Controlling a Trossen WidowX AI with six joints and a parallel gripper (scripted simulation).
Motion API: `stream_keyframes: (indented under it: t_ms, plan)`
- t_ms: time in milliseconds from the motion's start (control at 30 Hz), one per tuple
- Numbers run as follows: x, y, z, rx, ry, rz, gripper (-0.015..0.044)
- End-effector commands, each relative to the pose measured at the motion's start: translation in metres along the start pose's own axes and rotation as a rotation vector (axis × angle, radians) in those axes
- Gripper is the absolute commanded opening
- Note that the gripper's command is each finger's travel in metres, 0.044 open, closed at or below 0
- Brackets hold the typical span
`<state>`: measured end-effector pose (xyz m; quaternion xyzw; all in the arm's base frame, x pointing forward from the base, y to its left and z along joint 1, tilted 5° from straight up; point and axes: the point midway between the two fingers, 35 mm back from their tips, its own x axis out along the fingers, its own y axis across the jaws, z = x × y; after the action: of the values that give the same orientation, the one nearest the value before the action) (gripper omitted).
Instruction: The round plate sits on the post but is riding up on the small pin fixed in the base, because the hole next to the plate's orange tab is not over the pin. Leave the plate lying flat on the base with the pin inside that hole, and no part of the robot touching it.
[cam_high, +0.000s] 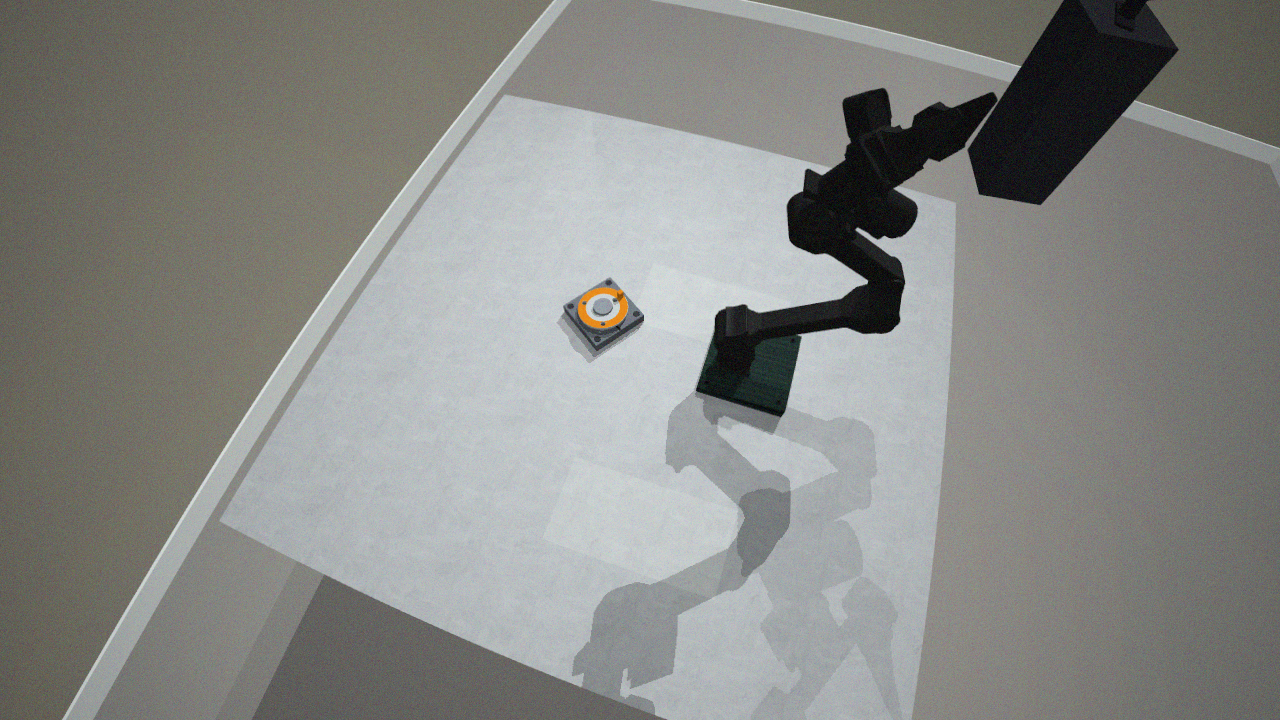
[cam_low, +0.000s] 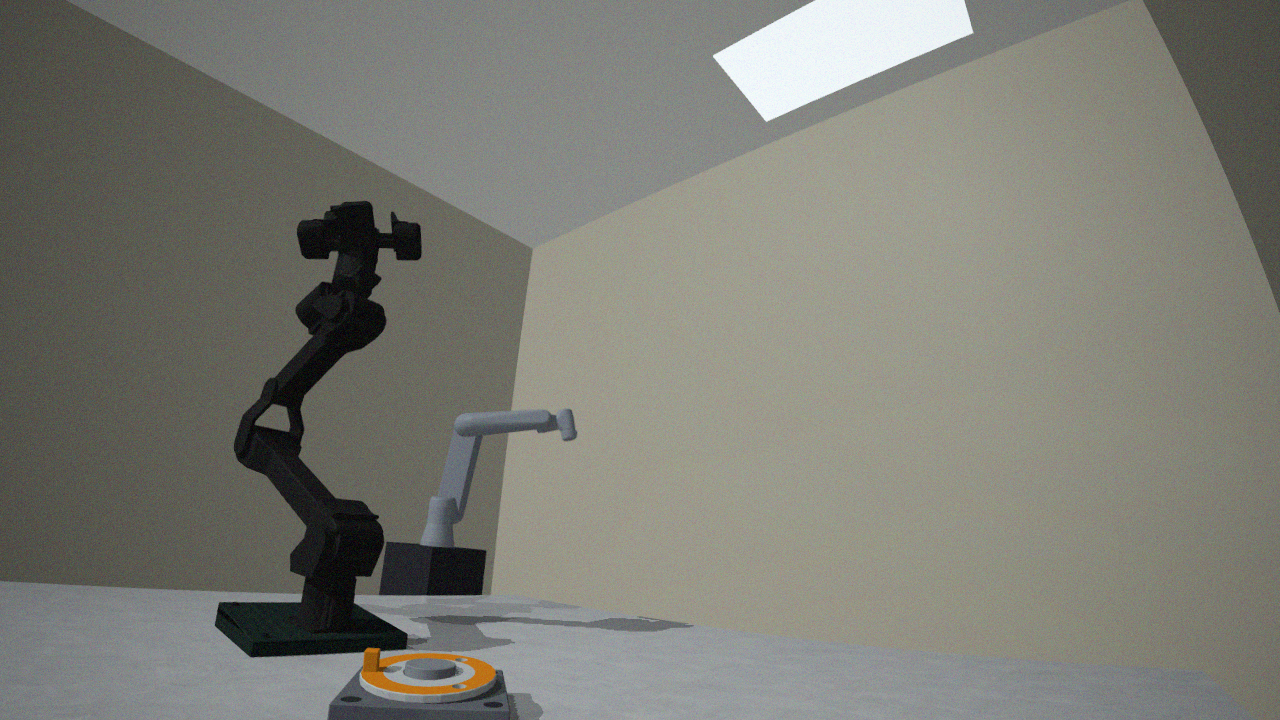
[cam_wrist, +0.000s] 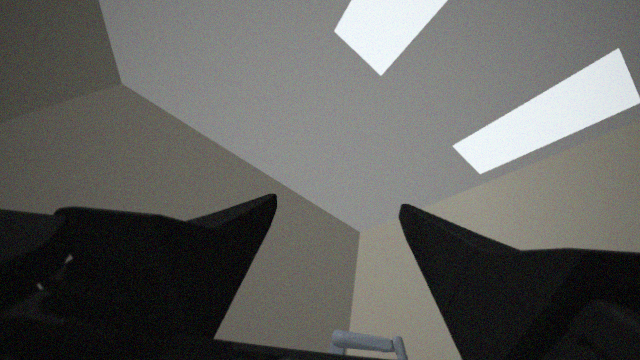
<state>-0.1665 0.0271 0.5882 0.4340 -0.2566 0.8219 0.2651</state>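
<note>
tan walls and a grey ceiling with bright light panels (cam_wrist: 545, 112) make up the room, and a big pale mat (cam_high: 465, 429) lies on the floor under it all. a dark box shape (cam_high: 1065, 89) in the top view's corner is cut off by the edge and hides a bit of the floor. the black arm (cam_high: 850, 223) stands on a dark green base plate (cam_high: 769, 371) and bends high up. a grey arm (cam_low: 501, 425) stands far behind on a dark block, partly hidden.

the gripper (cam_wrist: 337, 210) sits at the top of the arm and points up at the ceiling, so the wrist view shows no plate at all. its two black fingers stand wide apart with nothing between them.

the grey base (cam_high: 603, 315) sits low on the mat, well apart from the gripper and off to one side of the arm's foot. the mat around it has open room on every side, and the mat's edges are far off. the round plate (cam_low: 427, 677) with its orange ring lies on the base around the grey post (cam_low: 429, 666). the orange tab (cam_low: 371, 660) sticks up at the plate's rim. the small pin and the hole are too small to make out, and the outside view cuts off the base's bottom edge
</note>
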Motion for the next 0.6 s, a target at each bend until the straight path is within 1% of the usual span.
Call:
stream_keyframes:
  t_ms: [0,33,100,233,267,333,467,567]
  plan:
    - [-0.001,-0.003,0.003,-0.010,-0.008,-0.013,0.0374]
    - [-0.003,-0.013,0.011,-0.040,-0.031,-0.053,0.0348]
    - [-0.013,-0.059,0.052,-0.167,-0.155,-0.214,0.0295]
    - [-0.033,-0.104,0.093,-0.296,-0.265,-0.392,0.0190]
    - [-0.036,-0.108,0.098,-0.303,-0.278,-0.411,0.0164]
    - [-0.060,-0.139,0.128,-0.371,-0.358,-0.551,0.0111]
    - [-0.107,-0.181,0.172,-0.521,-0.443,-0.806,0.0006]
    - [-0.140,-0.202,0.196,-0.601,-0.477,-0.967,0.0000]
